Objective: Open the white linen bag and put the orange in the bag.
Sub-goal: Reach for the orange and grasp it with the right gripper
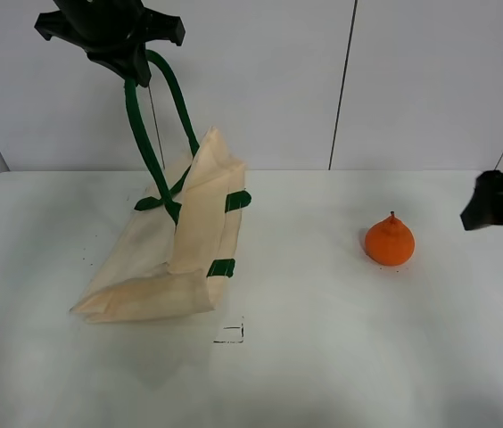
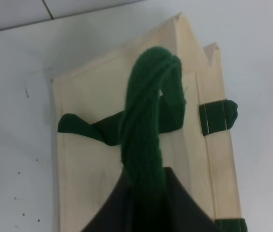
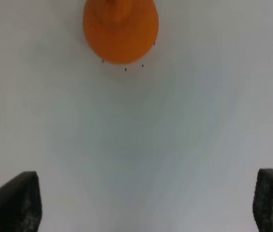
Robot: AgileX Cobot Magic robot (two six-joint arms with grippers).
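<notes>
The white linen bag [image 1: 180,254] is partly lifted off the table, its lower end still resting there. My left gripper [image 1: 131,61] hangs high above it, shut on one dark green handle [image 1: 144,134]. In the left wrist view the green handle [image 2: 148,125] runs up from the bag [image 2: 93,96] into the left gripper [image 2: 144,205]. The orange [image 1: 389,241] sits on the table to the right, apart from the bag. My right gripper [image 1: 492,201] hovers open just right of it. In the right wrist view the orange [image 3: 121,29] lies ahead of the right gripper [image 3: 141,203], whose fingers [image 3: 10,200] are wide apart and empty.
A white table [image 1: 323,357] with a white wall behind it. A small black square mark [image 1: 230,334] is on the table in front of the bag.
</notes>
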